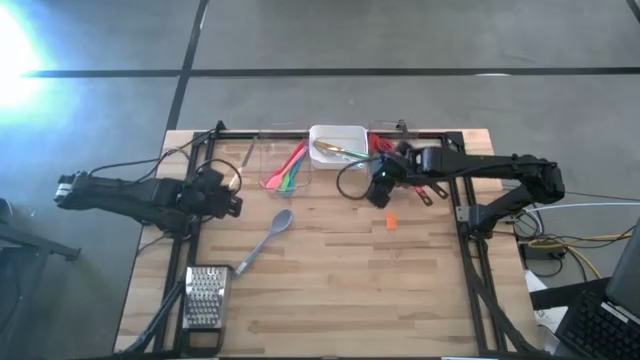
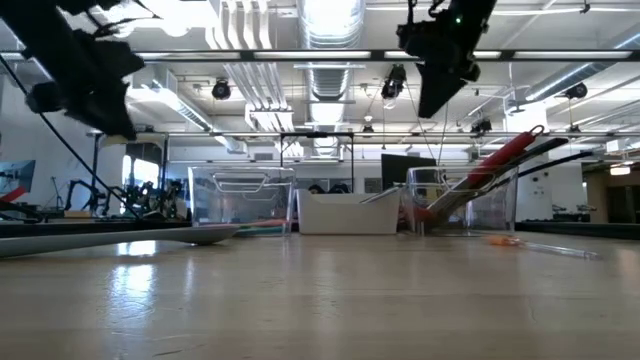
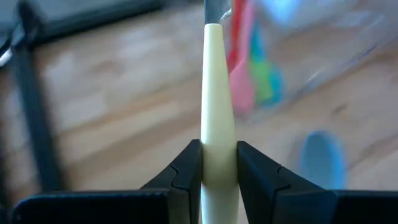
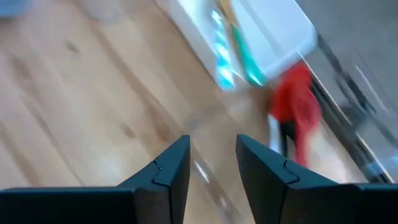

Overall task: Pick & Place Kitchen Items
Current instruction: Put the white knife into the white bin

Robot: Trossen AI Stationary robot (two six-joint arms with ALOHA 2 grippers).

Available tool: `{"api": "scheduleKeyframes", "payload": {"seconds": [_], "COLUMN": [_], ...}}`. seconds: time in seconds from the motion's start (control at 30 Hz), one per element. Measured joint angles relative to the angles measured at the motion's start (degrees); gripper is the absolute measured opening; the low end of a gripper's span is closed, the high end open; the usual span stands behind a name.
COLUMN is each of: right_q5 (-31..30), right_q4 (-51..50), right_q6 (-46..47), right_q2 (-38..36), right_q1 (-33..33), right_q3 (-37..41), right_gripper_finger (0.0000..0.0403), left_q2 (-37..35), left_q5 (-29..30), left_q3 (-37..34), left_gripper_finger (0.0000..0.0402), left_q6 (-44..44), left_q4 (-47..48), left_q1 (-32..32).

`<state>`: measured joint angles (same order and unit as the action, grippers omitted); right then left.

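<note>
Wooden table (image 1: 330, 290), cream handle (image 3: 217, 124) clamped in left pincer (image 3: 219, 163)

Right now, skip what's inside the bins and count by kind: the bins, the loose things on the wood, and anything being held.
clear bins: 2
white bin: 1
grey spoon: 1
metal grater: 1
small orange piece: 1
cream-handled utensil, held in the jaws of the left gripper: 1
Total: 7

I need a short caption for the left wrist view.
Left gripper clamps a cream utensil handle; pink and green utensils lie blurred beyond.
</note>
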<state>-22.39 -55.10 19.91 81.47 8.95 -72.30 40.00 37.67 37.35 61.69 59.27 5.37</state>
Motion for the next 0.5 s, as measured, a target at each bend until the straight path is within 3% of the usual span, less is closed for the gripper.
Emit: {"api": "scheduleKeyframes", "payload": {"seconds": [0.13,0.27,0.5], "right_q5": [-0.1,-0.2,-0.3], "right_q4": [12.6,30.0,69.8], "right_q6": [-0.8,-4.0,-11.4], "right_q2": [-0.4,-0.6,-0.6], "right_q1": [-4.6,-8.8,-12.9], "right_q3": [3.9,9.7,22.4], "right_gripper_finger": [0.0123,0.0123,0.0123], "left_q2": [-1.0,-0.6,2.8], "left_q5": [2.4,1.1,-16.7], "left_q3": [-1.0,-3.0,-11.4], "left_gripper_finger": [0.0081,0.0081,0.0081], "left_q6": [-11.0,-28.6,-53.1], "left_q4": [-14.6,-37.4,-80.3], "left_q1": [0.0,0.0,0.0]}}
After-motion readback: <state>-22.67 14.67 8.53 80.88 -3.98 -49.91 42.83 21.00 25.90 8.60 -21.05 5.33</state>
